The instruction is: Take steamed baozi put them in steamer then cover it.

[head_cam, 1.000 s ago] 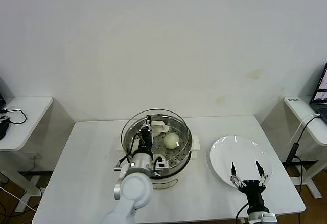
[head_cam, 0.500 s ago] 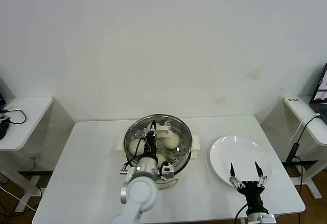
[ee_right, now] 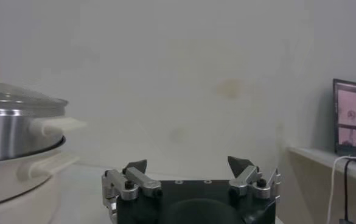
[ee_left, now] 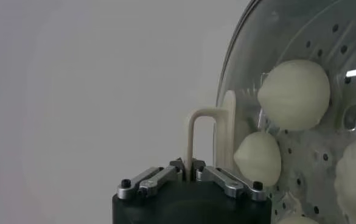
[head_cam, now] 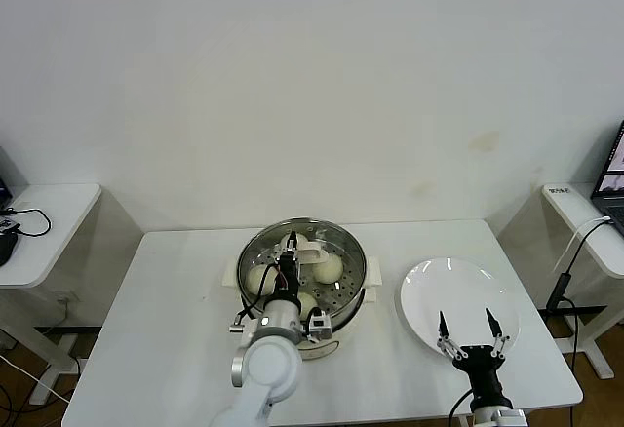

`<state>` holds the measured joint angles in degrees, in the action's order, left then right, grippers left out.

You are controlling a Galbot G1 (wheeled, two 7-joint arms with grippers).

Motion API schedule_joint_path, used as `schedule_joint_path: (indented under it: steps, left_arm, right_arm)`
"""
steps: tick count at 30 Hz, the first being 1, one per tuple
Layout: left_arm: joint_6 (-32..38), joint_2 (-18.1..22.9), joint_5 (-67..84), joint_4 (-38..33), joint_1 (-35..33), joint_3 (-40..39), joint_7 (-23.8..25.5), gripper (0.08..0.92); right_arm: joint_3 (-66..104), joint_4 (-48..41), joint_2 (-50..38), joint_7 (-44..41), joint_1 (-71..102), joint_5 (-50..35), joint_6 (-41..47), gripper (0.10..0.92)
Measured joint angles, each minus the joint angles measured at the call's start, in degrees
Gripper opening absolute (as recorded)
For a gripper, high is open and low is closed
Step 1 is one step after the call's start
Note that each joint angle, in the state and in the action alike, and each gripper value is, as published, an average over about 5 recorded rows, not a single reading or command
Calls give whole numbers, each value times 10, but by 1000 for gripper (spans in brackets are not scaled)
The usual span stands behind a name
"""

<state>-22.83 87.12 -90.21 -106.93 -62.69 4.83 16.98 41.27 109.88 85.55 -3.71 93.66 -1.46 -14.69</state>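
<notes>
The steamer [head_cam: 353,295] stands at the middle of the table in the head view. The cover [head_cam: 336,243], a clear glass lid, lies level on it. My left gripper [head_cam: 291,254] is shut on the cover's cream handle [ee_left: 202,129], seen up close with the gripper [ee_left: 188,167] pinching its thin bar. Through the glass show four steamed baozi [head_cam: 329,267] [head_cam: 258,278] [head_cam: 304,302], also seen as cream baozi [ee_left: 294,94] [ee_left: 260,158] on the perforated tray. My right gripper [head_cam: 466,328] [ee_right: 190,163] hangs open and holds nothing over the near edge of the white plate [head_cam: 448,295].
The white table [head_cam: 166,291] has bare room left of the steamer. In the right wrist view the steamer [ee_right: 10,131] with its side handle [ee_right: 56,125] stands off to one side. A laptop [ee_right: 353,119] sits on a side table at the far right.
The cover, held tilted and offset over the steamer a second ago, has come down level onto it. The right gripper has barely moved.
</notes>
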Motion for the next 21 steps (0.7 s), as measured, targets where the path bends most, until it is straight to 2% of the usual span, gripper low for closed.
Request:
schedule_joint_path:
  steps: [5,14,21]
  left_arm:
    - [0,0,2,-5,-6,-3,0,256]
    - [3,-9,10,-32,-22,-11,-3,516]
    - [14,-33,29,-80,-48,-11,-9,723]
  right_arm:
    - [-1,0,0,0,0,0,0,823]
    - [-3,2,1,-1,2,2,0,823]
    - [-4,3,2,-1,5,4,0,823]
